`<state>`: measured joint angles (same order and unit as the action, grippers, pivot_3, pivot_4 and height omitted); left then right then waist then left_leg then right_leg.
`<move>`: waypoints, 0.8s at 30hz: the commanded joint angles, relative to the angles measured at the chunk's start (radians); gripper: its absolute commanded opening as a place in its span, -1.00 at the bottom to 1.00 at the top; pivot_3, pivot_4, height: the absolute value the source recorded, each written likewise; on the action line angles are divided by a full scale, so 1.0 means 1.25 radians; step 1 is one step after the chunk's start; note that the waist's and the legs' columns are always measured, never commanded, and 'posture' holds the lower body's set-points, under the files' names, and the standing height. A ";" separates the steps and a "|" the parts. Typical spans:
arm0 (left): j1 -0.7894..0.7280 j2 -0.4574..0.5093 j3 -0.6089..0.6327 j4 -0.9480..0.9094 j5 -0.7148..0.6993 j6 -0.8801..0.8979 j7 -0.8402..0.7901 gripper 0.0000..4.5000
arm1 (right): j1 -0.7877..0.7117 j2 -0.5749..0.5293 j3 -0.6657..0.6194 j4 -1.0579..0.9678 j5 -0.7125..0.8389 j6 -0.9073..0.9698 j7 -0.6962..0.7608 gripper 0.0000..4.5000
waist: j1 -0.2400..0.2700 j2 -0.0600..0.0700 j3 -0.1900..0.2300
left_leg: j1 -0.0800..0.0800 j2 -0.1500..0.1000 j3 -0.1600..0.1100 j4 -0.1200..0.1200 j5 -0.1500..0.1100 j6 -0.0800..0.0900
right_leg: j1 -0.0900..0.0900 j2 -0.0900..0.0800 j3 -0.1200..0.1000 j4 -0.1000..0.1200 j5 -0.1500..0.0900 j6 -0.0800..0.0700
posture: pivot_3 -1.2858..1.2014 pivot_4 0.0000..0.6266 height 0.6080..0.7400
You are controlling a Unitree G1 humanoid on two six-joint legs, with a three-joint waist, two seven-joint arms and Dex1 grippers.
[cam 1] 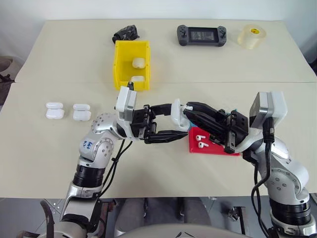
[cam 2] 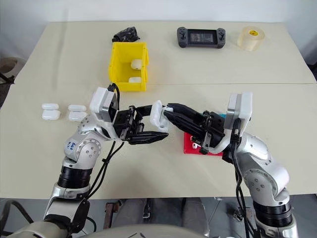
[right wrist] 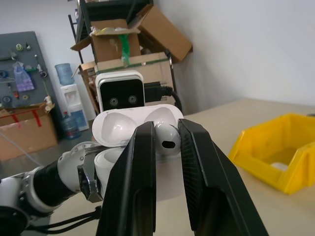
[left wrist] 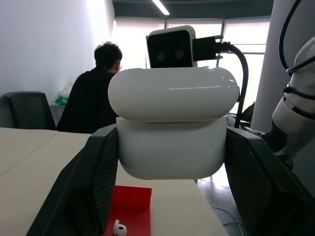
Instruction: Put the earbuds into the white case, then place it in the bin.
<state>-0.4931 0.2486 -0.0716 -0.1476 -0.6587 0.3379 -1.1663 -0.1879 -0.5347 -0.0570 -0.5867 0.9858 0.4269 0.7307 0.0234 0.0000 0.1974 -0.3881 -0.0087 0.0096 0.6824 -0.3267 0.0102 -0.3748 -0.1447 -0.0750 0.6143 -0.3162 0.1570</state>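
The left gripper (cam 1: 171, 124) clamps the open white case (cam 1: 176, 113) in its jaws, the right gripper (right wrist: 167, 140) pinches an earbud (right wrist: 166, 139) at its mouth — binning remains, more earbuds (cam 1: 200, 141) wait below.

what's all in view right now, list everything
case, open: 1, white, held in the left hand above the table
earbud: 1, white, in the right hand at the case
earbuds: 2, white, on the red tray
red tray: 1, under the right hand
bin: 1, yellow, two white cases inside
spare cases: 2, white, table's left
game console: 1, dark, far edge
tape roll: 1, clear, far right
black item: 1, behind the bin
left hand: shut on case
right hand: shut on earbud
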 commanded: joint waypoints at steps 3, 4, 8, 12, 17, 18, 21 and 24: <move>-0.012 -0.023 -0.018 -0.035 -0.003 -0.040 -0.001 0.25 | -0.001 -0.010 0.043 -0.021 0.000 0.044 0.022 -0.11 | 0.000 0.000 0.000 | 0.000 0.000 0.000 0.000 0.000 0.000 | 0.000 0.000 0.000 0.000 0.000 0.000 | 0.03 -0.52 1.00; -0.011 -0.023 -0.019 -0.035 -0.002 -0.042 -0.002 0.25 | -0.002 -0.011 0.043 -0.022 -0.002 0.044 0.023 0.01 | 0.000 0.000 0.000 | 0.000 0.000 0.000 0.000 0.000 0.000 | 0.000 0.000 0.000 0.000 0.000 0.000 | 0.03 -0.52 1.00; -0.006 -0.024 -0.018 -0.035 0.002 -0.048 -0.004 0.25 | -0.003 -0.015 0.035 -0.023 0.001 0.046 0.022 0.57 | 0.000 0.000 0.000 | 0.000 0.000 0.000 0.000 0.000 0.000 | 0.000 0.000 0.000 0.000 0.000 0.000 | 0.03 -0.52 1.00; 0.002 -0.026 -0.016 -0.036 0.000 -0.051 0.000 0.25 | -0.003 -0.017 0.016 -0.027 0.002 0.047 0.018 0.99 | 0.001 0.000 0.000 | 0.000 0.001 0.000 0.000 0.000 0.000 | 0.000 0.000 0.000 -0.001 0.000 0.000 | 0.03 -0.52 1.00; 0.007 -0.023 -0.017 -0.036 -0.001 -0.053 0.000 0.25 | 0.001 -0.021 -0.014 -0.032 0.015 0.050 0.014 0.99 | 0.000 0.000 0.000 | -0.001 0.001 0.000 0.000 0.000 0.000 | 0.000 0.000 0.000 -0.001 0.000 0.000 | 0.03 -0.52 1.00; 0.008 -0.022 -0.017 -0.035 -0.001 -0.054 0.001 0.25 | 0.002 -0.022 -0.020 -0.031 0.014 0.049 0.013 0.99 | 0.000 0.000 0.000 | -0.001 0.001 0.000 0.000 0.000 0.000 | 0.000 0.000 0.000 -0.001 0.000 0.000 | 0.03 -0.52 1.00; 0.011 -0.020 -0.018 -0.033 -0.001 -0.058 0.000 0.25 | 0.011 -0.030 -0.041 -0.029 0.007 0.047 0.018 0.99 | 0.000 0.000 0.000 | -0.001 0.001 0.000 0.000 0.000 0.000 | 0.000 0.000 0.000 -0.001 0.000 0.000 | 0.03 -0.52 1.00; 0.012 -0.018 -0.019 -0.032 0.000 -0.061 0.000 0.25 | 0.026 -0.044 -0.061 -0.030 0.001 0.044 0.028 0.99 | 0.001 0.000 0.000 | -0.001 0.001 0.000 0.000 0.000 0.000 | 0.000 0.000 0.000 -0.001 0.000 0.000 | 0.03 -0.52 1.00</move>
<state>-0.4787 0.2301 -0.0962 -0.1484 -0.6381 0.2835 -1.1546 -0.1668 -0.5783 -0.0887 -0.6072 0.9905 0.4999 0.7677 0.0249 0.0000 0.1974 -0.3890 -0.0076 0.0094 0.6823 -0.3267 0.0103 -0.3746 -0.1445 -0.0755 0.6126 -0.3161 0.1572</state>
